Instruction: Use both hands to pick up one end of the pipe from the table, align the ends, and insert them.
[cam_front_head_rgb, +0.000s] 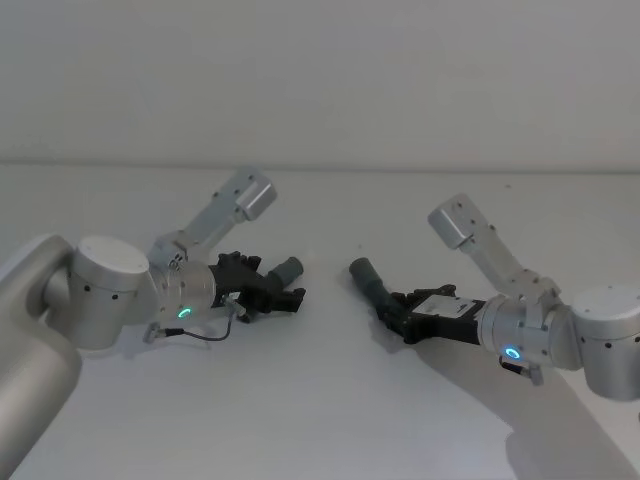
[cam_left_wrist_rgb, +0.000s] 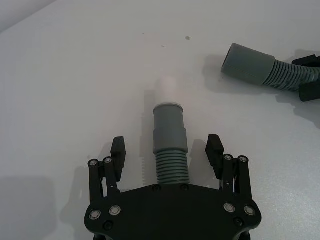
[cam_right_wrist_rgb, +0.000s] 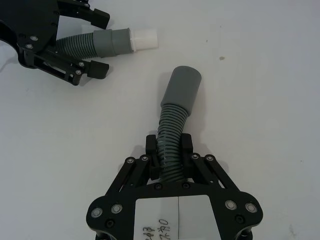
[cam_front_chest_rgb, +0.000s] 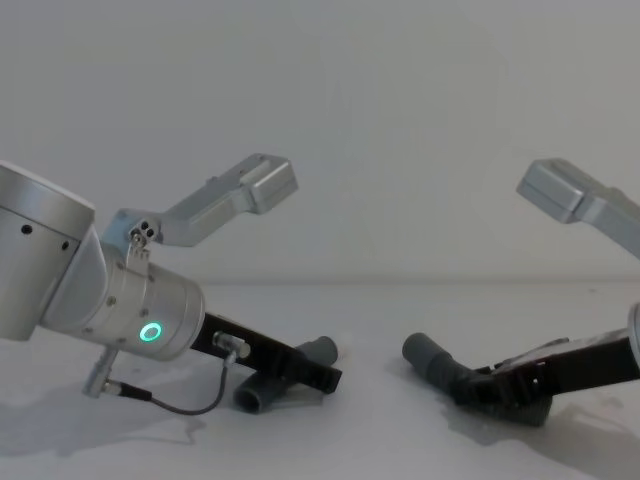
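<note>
Everywhere pale table (cam_front_head_rgb: 330, 400), wall (cam_front_head_rgb: 320, 80); left gripper (cam_left_wrist_rgb: 166, 146) agape round straight piece (cam_left_wrist_rgb: 169, 122); right gripper (cam_right_wrist_rgb: 169, 145) tight on bent piece (cam_right_wrist_rgb: 181, 90)

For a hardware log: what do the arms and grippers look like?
Left arm, right arm: thick silver-grey cylinders, ring lights green, bluish. Left gripper, right gripper: black plastic two-finger, silver screws; white label on right, thin grey cable by left.

Whitish table (cam_front_head_rgb: 330, 410) carries two grey pipe pieces (cam_front_head_rgb: 288, 269)
</note>
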